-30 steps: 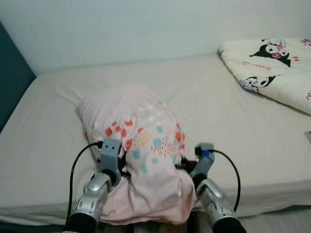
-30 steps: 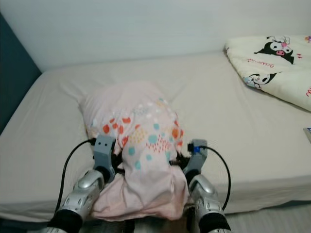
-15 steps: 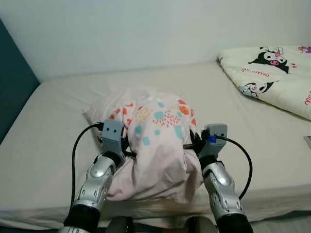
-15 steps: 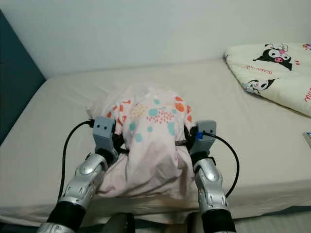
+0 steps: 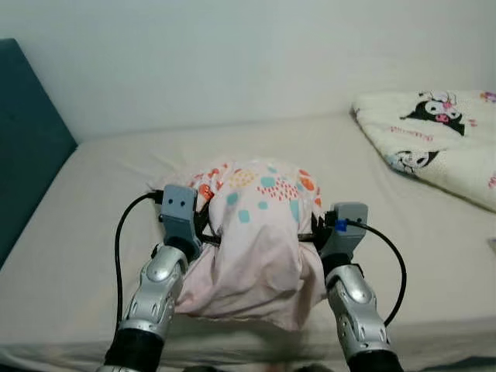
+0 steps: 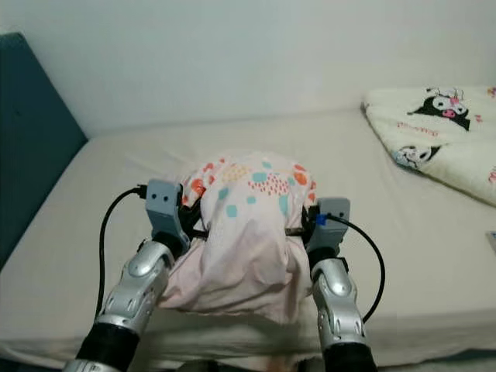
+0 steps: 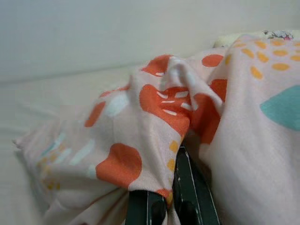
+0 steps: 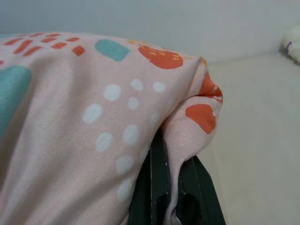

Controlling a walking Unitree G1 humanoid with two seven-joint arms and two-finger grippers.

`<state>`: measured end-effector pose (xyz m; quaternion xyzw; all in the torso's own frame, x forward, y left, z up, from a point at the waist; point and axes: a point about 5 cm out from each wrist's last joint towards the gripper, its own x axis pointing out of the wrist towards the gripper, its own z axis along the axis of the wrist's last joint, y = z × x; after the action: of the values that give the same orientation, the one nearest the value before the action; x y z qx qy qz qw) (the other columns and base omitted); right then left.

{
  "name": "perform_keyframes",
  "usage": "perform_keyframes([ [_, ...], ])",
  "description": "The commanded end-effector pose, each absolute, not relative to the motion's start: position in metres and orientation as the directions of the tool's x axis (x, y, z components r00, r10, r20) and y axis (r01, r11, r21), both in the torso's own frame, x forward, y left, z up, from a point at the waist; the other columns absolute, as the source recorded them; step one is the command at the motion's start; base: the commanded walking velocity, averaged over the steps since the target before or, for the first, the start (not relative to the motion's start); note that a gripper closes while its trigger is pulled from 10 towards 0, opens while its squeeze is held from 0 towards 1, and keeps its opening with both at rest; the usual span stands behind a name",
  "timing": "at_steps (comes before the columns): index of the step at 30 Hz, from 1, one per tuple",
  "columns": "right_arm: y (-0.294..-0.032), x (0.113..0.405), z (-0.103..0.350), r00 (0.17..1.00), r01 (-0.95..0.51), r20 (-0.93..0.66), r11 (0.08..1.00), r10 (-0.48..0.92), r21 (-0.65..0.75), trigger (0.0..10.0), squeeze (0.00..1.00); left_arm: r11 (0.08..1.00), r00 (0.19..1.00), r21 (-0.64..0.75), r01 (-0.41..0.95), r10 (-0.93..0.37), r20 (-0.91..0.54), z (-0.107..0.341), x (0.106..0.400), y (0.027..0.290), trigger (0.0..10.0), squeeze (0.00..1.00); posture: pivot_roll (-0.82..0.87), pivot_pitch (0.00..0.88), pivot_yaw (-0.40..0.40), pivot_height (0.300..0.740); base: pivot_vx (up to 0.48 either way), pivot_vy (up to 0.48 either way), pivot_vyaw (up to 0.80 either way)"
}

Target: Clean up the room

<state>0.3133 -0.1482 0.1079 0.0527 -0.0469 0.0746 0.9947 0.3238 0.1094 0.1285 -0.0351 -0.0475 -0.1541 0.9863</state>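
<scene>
Beige sheeting covers a wide bed (image 5: pixel 434 256) that runs from the near edge back to a plain pale wall (image 5: pixel 232 62), with a dark teal headboard (image 5: pixel 27 147) standing at about nine o'clock. Nearest, at six o'clock, both silver arms reach forward over the mattress edge, and between them hangs the pillow (image 5: pixel 260 232), its lower end sagging toward the bed and its top bunched up at the centre of the head views. The left gripper (image 7: pixel 164 206) is clamped on a fold of the case at the pillow's nine o'clock side, fabric pinched between its narrow black fingers (image 7: pixel 187 187). The right gripper (image 8: pixel 171 197) is likewise closed on a pleat of cloth at the three o'clock side. I judge the pillow light, soft and floppy: it droops wherever it is not held, so the cover will slide and stretch rather than bear stiffly. Taking it by two opposite side seams, as now, looks the sound hold; a deeper bite into the filling would slip less than cloth alone. Its case is pale pink, printed near the top with orange-red blobs, teal patches, small yellow dashes and white dots, while the lower half is nearly plain. Farther off, at two o'clock, a cream quilt (image 5: pixel 434 132) with black-and-white cartoon figures lies well apart from the pillow against the far wall.
</scene>
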Motion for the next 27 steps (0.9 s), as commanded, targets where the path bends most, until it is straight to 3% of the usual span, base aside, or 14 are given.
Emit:
perform_keyframes([
  [1, -0.1356, 0.3141, 0.1183, 0.971, -0.2, 0.145, 0.977, 0.188, 0.077, 10.0, 0.0, 0.941, 0.931, -0.058, 0.333, -0.318, 0.18, 0.1455, 0.3233, 0.1023, 10.0, 0.0, -0.01, 0.0, 0.055, 0.702, 0.0, 0.0, 0.0],
  [7, -0.1352, 0.314, 0.1194, 0.972, -0.197, 0.145, 0.978, 0.185, 0.073, 10.0, 0.0, 0.942, 0.932, -0.059, 0.331, -0.316, 0.175, 0.1475, 0.3232, 0.1007, 10.0, 0.0, 0.0, 0.0, 0.057, 0.737, 0.0, 0.0, 0.0],
  [27, -0.135, 0.3122, 0.1117, 0.976, -0.189, 0.118, 0.981, 0.182, 0.05, 10.0, 0.0, 0.94, 0.927, 0.0, 0.34, -0.336, 0.166, 0.1504, 0.3212, 0.0971, 10.0, 0.0, 0.01, 0.0, 0.063, 0.74, 0.0, 0.0, 0.0],
])
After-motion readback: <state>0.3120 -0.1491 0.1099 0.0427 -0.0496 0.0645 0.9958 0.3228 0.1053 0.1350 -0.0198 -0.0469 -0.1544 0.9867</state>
